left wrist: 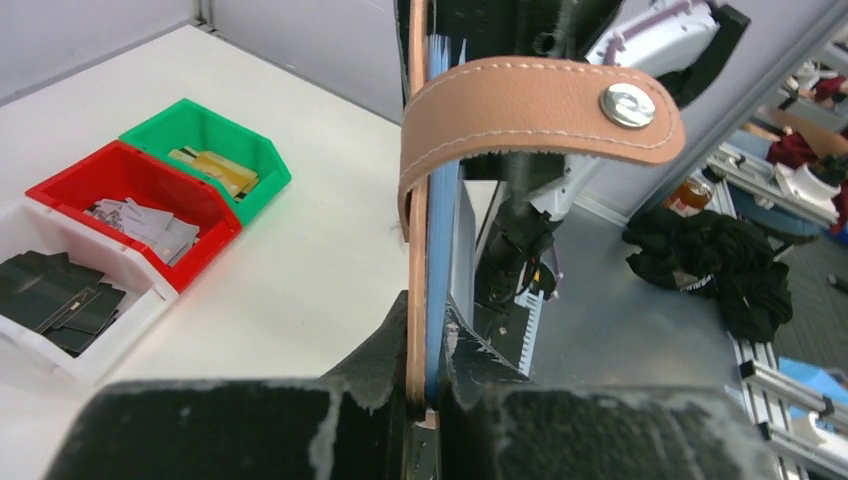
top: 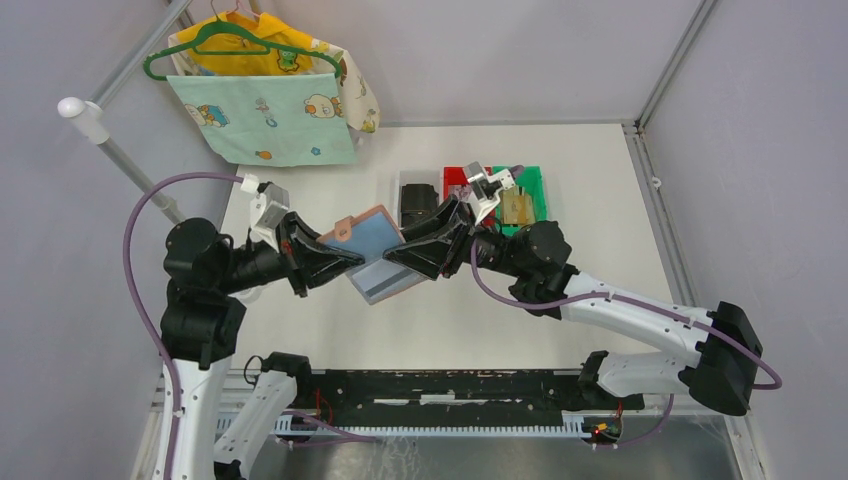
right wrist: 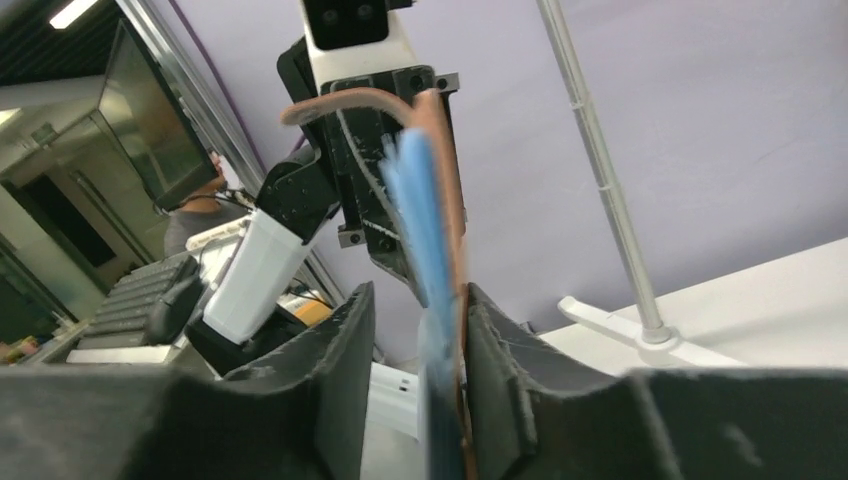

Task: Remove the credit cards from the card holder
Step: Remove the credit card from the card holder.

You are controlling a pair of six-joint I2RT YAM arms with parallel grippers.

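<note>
The card holder (top: 368, 236), pinkish-tan outside and blue inside, hangs in the air between my two arms above the table. My left gripper (top: 347, 263) is shut on its left edge. In the left wrist view the jaws (left wrist: 428, 312) pinch the tan and blue layers, and the closure tab (left wrist: 540, 105) with its snap curls over the top. A pale grey credit card (top: 386, 283) lies inside the holder's lower half. My right gripper (top: 396, 256) is open around the holder's right edge. In the right wrist view (right wrist: 420, 296) the holder (right wrist: 432, 215) rests against the right finger, with a gap to the left finger.
Three bins stand at the back: a white bin (top: 415, 180) with black items, a red bin (top: 452, 176) with grey cards and a green bin (top: 535, 185) with golden-tan items. Clothes on a green hanger (top: 262, 95) hang at the back left beside a pole (top: 120, 155).
</note>
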